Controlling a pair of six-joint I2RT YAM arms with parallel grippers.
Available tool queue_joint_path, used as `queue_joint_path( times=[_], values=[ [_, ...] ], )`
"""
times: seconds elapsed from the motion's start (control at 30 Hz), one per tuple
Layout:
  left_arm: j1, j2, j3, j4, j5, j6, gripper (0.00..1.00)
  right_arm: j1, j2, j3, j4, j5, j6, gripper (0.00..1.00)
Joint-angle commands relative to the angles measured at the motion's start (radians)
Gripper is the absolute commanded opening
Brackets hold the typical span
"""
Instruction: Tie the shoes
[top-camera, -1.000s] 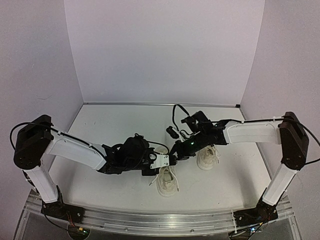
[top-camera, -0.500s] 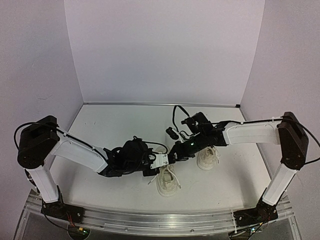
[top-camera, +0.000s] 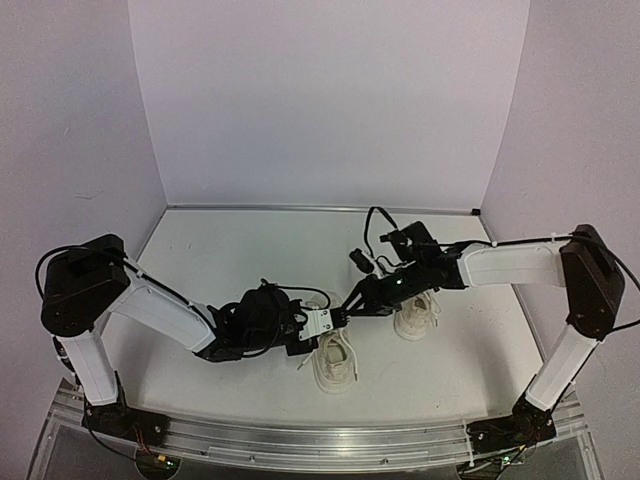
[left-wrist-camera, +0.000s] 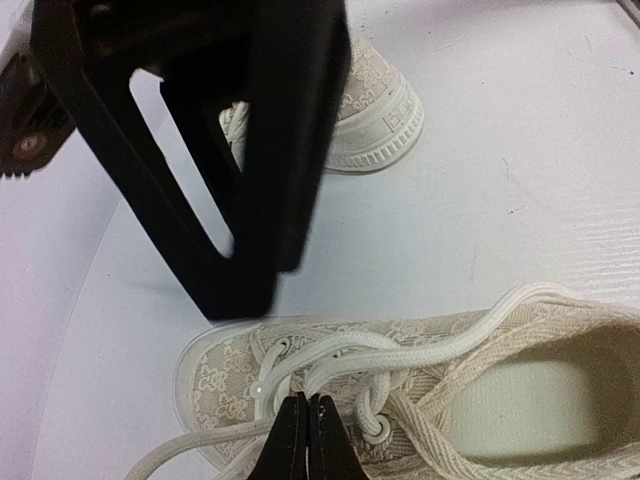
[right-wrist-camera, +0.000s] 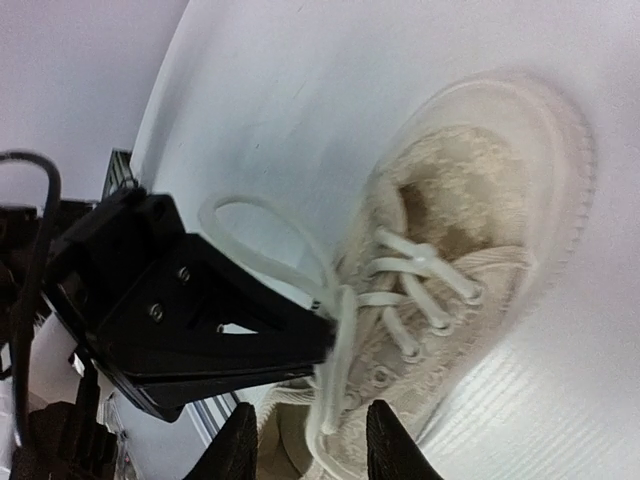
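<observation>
**Left claw** (left-wrist-camera: 308, 428): fingers pressed together, as a second ago, pinching a strand of the lace (left-wrist-camera: 420, 348) over the eyelets of the near shoe (top-camera: 336, 365). A slack loop (right-wrist-camera: 258, 228) of that lace stands off the claw's tip, out past the side of the near shoe.

**Right claw** (right-wrist-camera: 312, 445): shut a second ago, its fingers now stand spread and grip nothing. A loose strand runs down between them; whether it touches them cannot be told. The claw hangs just above the laced front of the near shoe, almost tip to tip with the left claw.

**Arms:** in the top view the wrist of the right arm (top-camera: 505, 265) has drawn slightly back from the near shoe. The elbow block of the left arm (top-camera: 150, 305) has sunk and come a little toward it.

**Shoes:** both lie where they lay.
- The near shoe rests sole down on the desk (top-camera: 230, 250). Its long axis runs front to back, the toe toward the rear wall and the open heel end toward the arm bases.
- The far shoe (top-camera: 415, 318) sits beside the near shoe, on the right arm's side and slightly farther back, apart from it. Its long axis runs roughly the same way; which end leads cannot be told.
</observation>
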Motion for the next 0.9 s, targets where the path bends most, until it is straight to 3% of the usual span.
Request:
queue_joint_path(
  times=[0.0, 0.13, 0.37, 0.87],
  values=[
    [0.006, 0.007, -0.007, 0.046, -0.004, 0.002, 0.00, -0.039, -0.068, -0.003, 0.010, 0.051, -0.011, 0.36],
    [0.006, 0.009, -0.004, 0.046, -0.005, 0.005, 0.00, -0.039, -0.002, 0.004, -0.014, 0.104, -0.025, 0.27],
    [0.006, 0.000, 0.000, 0.011, 0.007, 0.016, 0.00, -0.035, 0.083, 0.027, -0.018, 0.068, -0.056, 0.13],
    [0.005, 0.000, 0.013, -0.041, 0.009, 0.056, 0.00, -0.004, 0.112, 0.034, 0.044, -0.073, -0.048, 0.11]
  ],
)
